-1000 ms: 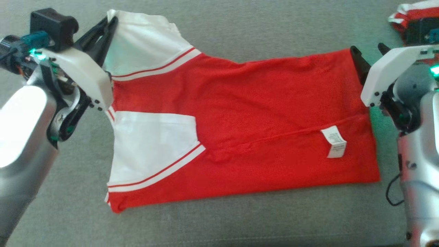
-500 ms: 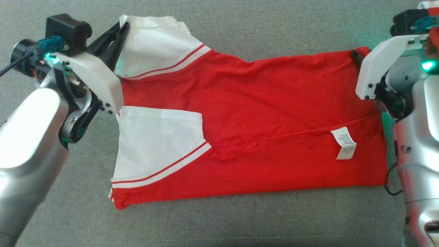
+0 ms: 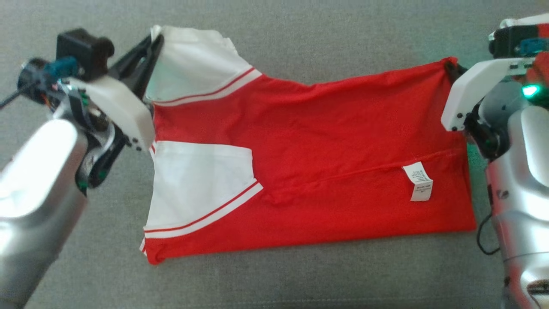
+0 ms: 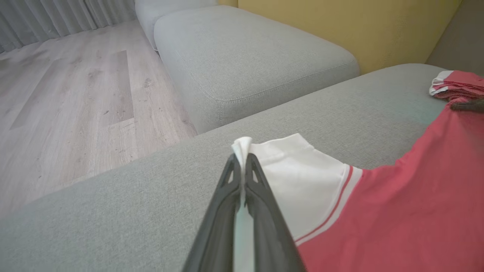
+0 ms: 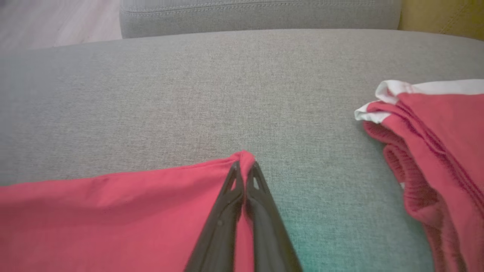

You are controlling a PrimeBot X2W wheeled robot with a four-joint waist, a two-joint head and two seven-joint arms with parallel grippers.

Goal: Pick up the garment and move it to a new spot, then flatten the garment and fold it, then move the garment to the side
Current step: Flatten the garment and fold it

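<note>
Garment [image 3: 326, 150]: a red shirt with white sleeves, folded lengthwise. It is lying spread on the grey sofa cushion [image 3: 300, 274] and taking up the middle of the head view. Its long axis is running from 9 o'clock to 3 o'clock, with the sleeve end at 9 and the hem end at 3.

The upper sleeve [image 3: 197, 64] is sitting at the 10 o'clock corner. The lower sleeve [image 3: 199, 180] is lying folded over the red body at about 8 o'clock. A white care label [image 3: 418, 182] is showing on the red cloth toward 4 o'clock, right at a long crease.

The left gripper [image 3: 158, 37] is clamping the outer edge of the upper sleeve at 10 o'clock. In the left wrist view its dark fingers are pressing together, with a fold of white cloth standing between and above the tips.

The right gripper [image 3: 449, 66] is clamping the red hem corner at 2 o'clock. In the right wrist view its fingers are meeting on the cloth, and the corner is peaking just past the tips.

A second garment [image 5: 435, 151], red with white trim, is lying bunched on the same cushion past the right gripper, apart from the held corner.

Farther out in the left wrist view, a grey ottoman [image 4: 245, 56] is standing at 12 o'clock, a yellow backrest [image 4: 340, 26] at 1 o'clock and a wood floor [image 4: 75, 94] at 10 o'clock.
</note>
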